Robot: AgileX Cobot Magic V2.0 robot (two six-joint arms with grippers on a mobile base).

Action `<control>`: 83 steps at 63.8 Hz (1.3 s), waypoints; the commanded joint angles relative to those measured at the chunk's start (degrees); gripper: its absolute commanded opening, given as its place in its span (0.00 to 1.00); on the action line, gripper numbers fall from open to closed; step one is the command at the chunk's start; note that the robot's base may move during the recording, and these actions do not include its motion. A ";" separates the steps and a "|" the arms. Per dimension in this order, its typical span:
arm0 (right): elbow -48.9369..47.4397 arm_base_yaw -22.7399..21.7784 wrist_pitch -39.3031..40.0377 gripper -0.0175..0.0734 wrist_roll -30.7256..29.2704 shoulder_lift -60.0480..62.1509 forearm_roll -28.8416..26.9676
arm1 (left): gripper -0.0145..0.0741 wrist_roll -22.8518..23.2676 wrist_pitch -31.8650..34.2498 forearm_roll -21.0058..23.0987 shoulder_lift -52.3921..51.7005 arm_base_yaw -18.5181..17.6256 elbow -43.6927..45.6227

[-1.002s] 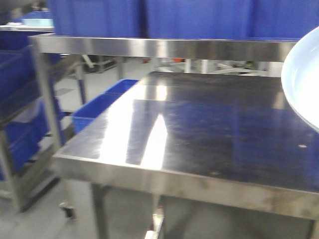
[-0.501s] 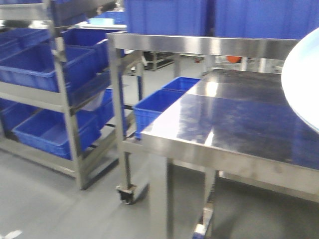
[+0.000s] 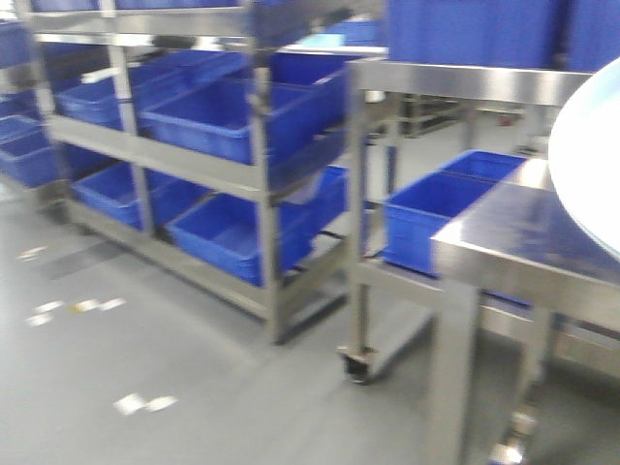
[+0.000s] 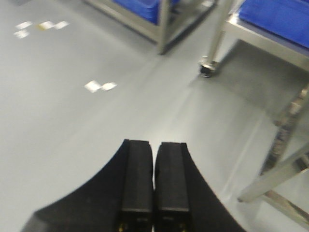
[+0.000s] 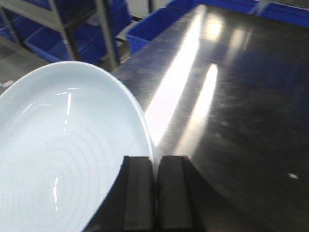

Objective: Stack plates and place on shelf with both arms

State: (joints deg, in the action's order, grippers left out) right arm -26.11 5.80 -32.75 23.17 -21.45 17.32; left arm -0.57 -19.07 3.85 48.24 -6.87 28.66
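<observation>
My right pincer [image 5: 154, 193] clamps one plate [image 5: 63, 159] by its rim; left pincer [image 4: 154, 186] closed, empty. Stack unconfirmed, shelving not yet done.

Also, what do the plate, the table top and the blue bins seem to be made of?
Plate: probably glazed ceramic, possibly melamine; pale blue-white and glossy, with sharp light streaks and faint concentric rings.
Table top: stainless steel, it seems; grey and dully mirrorlike, with broad reflections and small marks.
Blue bins: likely moulded plastic; uniform saturated blue with little shine, though the picture is blurred.
</observation>
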 commanded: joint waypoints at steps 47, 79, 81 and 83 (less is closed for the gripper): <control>-1.75 -0.46 5.11 0.22 -0.11 -0.19 0.54 | 0.26 0.57 4.51 0.31 -0.29 0.18 1.50; -1.75 -0.46 5.11 0.22 -0.11 -0.19 0.54 | 0.26 0.57 4.51 0.31 -0.29 0.18 1.50; -1.75 -0.46 5.11 0.22 -0.11 -0.19 0.54 | 0.26 0.57 4.51 0.31 -0.29 0.18 1.50; -1.75 -0.46 5.11 0.22 -0.11 -0.19 0.54 | 0.26 0.57 4.51 0.31 -0.29 0.18 1.50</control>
State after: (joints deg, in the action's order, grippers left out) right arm -26.11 5.80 -32.75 23.17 -21.45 17.23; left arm -0.57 -19.07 3.85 48.24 -6.87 28.66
